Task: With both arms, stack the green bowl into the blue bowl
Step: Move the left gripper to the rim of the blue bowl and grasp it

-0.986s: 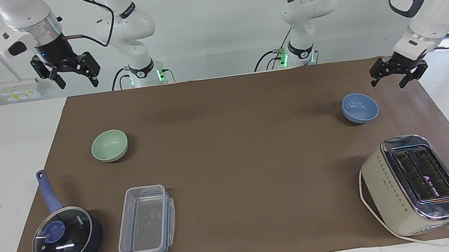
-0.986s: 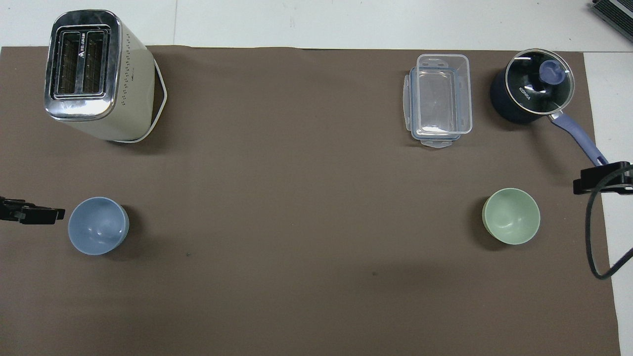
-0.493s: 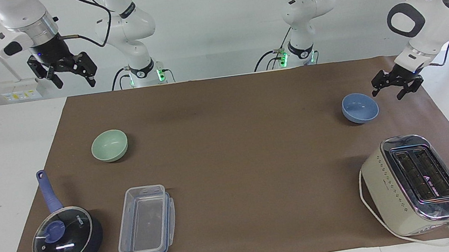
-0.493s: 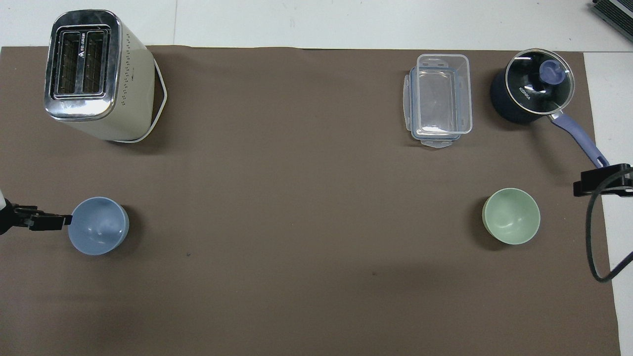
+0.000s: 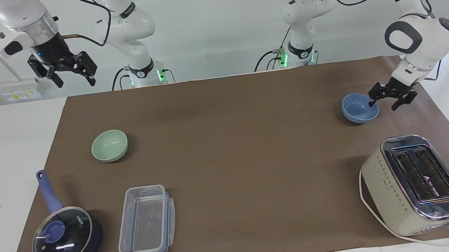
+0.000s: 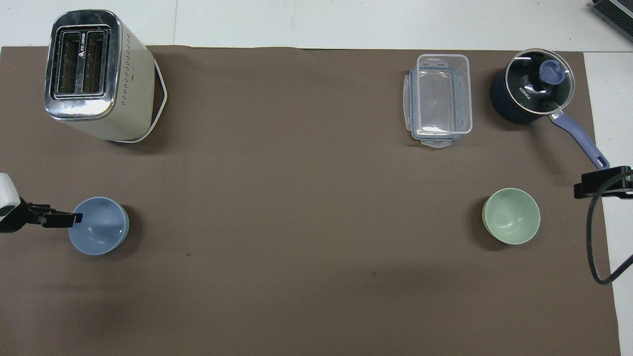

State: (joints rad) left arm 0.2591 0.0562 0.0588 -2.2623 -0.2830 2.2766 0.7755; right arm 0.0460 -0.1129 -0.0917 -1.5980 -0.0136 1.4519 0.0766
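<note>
Left end effector (image 5: 382,101), fingers spread, is being lowered onto the blue bowl (image 5: 359,108) rim near the counter's left-arm edge, having descended; grasp is being prepared. Green bowl (image 5: 109,145) is being left untouched; right end effector (image 5: 73,75), spread, is being held high.

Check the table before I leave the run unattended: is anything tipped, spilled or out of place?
Nothing stands out. The green bowl and blue bowl sit upright and empty, apart. The left hand straddles the blue bowl's rim, open; the right hand waits up in the air, open. The toaster, saucepan and container stand squarely.
</note>
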